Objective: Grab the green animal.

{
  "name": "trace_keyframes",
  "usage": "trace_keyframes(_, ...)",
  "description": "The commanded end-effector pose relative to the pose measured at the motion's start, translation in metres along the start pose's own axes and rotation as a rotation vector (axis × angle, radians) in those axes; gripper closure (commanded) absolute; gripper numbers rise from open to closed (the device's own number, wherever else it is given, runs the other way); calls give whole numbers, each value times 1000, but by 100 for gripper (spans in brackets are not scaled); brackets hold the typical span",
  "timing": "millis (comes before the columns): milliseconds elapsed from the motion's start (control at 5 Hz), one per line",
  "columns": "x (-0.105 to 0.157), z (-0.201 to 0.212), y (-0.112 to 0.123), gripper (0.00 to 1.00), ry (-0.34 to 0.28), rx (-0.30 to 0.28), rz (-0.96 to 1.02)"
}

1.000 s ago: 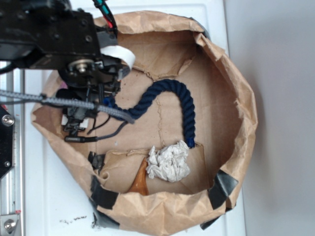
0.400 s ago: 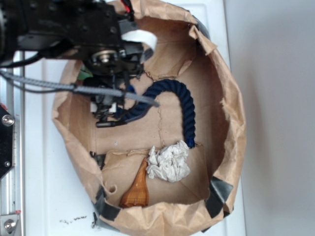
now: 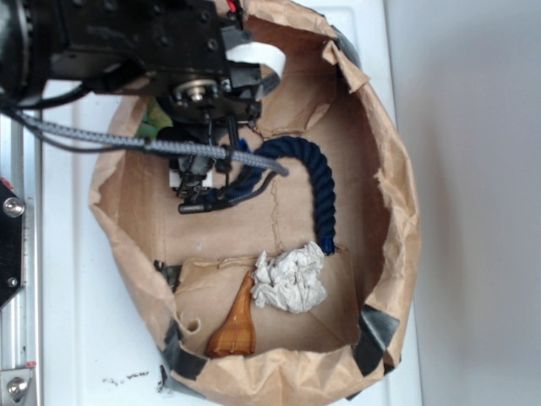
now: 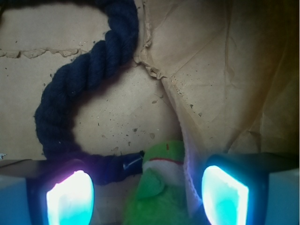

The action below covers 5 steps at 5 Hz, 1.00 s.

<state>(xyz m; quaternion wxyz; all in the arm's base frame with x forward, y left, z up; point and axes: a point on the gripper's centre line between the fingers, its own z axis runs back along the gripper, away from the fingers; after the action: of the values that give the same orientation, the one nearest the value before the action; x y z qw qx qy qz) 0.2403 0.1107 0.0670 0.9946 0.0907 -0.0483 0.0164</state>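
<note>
The green animal [image 4: 161,187], a fuzzy lime plush with a cream patch, lies on the bag floor in the wrist view. It sits between my gripper's [image 4: 147,197] two lit fingers, nearer the right one, and neither pad touches it. The gripper is open. In the exterior view the arm covers most of the toy. Only a sliver of the green animal [image 3: 152,120] shows left of the wrist, and the gripper [image 3: 199,193] hangs low inside the bag.
A navy rope [image 3: 317,182] curves across the bag floor, its end touching the toy's head [image 4: 126,164]. A crumpled white paper ball [image 3: 290,279] and a brown wooden piece [image 3: 234,326] lie near the front. Brown paper bag walls [image 3: 397,211] ring everything.
The arm has moved right and toward the back of the bag. The bag's left wall has shifted right with it, and a green sliver has come into sight.
</note>
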Motion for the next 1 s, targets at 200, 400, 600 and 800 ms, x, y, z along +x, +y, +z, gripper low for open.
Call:
trace_keyframes(200,26,-2,15,0,-41,53,100)
trace_keyframes(400,21,2,18,0,-30,54,62)
trace_keyframes(600,11,6,22,0,-6,64,31)
trace_keyframes(800,1,11,27,0,0,58,5)
